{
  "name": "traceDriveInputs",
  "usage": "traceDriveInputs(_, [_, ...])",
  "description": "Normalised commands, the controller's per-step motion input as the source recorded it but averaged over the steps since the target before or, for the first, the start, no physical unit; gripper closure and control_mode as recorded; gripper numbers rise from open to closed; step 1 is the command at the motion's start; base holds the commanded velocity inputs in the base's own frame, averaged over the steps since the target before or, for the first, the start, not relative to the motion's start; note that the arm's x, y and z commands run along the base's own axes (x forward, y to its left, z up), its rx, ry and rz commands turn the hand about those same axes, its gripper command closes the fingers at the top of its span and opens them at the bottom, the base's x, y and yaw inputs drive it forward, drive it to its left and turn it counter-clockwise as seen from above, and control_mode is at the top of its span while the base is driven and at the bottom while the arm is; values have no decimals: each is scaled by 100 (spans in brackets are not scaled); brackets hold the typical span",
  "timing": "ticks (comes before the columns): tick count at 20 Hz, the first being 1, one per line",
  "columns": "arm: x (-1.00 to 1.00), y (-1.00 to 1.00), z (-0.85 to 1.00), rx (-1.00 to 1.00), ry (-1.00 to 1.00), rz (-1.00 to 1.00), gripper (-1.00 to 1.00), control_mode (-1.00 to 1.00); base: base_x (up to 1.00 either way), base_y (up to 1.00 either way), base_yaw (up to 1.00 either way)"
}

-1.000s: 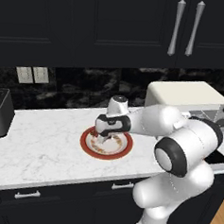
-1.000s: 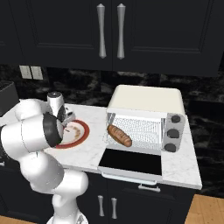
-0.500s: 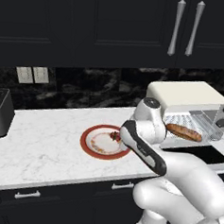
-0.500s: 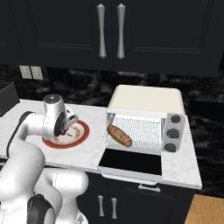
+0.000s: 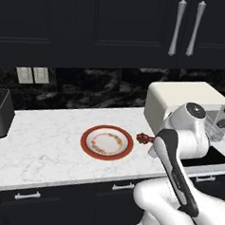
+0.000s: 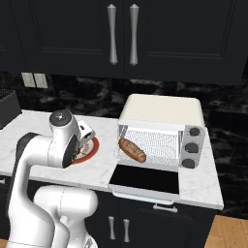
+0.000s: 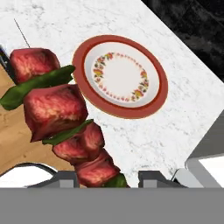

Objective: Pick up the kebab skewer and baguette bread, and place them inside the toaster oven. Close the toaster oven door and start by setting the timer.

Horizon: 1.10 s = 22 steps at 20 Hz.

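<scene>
Step in hand: carrying the kebab skewer (image 7: 61,122) to the toaster oven (image 6: 162,131). Jaws hold the skewer above the table (image 5: 45,148), just beside the plate (image 5: 106,142). The baguette (image 6: 132,150) already lies inside. Next: swing toward the open door (image 6: 145,180) and insert the skewer beside it.

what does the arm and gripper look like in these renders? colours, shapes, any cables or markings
The arm is glossy white with rounded, bulbous link shells and dark grey joint seams. A round grey cap with a small centre mark tops one joint in both base views. One link carries a long dark strip along its side in the left base view. The gripper has small dark grey finger tips. No cables or lettering can be made out.
</scene>
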Motion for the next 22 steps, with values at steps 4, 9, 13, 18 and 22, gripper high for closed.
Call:
traceDriveInputs(4, [-71,-78,80,0,0,0,100,-100,0,0,0])
traceDriveInputs(9, [-66,-88,59,0,0,-3,100,-100,0,0,0])
traceDriveInputs(13, [-61,-85,8,0,0,-2,100,-100,0,0,0])
traceDriveInputs(18, [-10,-94,11,0,3,-13,100,-100,0,0,0])
traceDriveInputs(22, [0,-58,31,0,14,-26,100,-100,0,0,0])
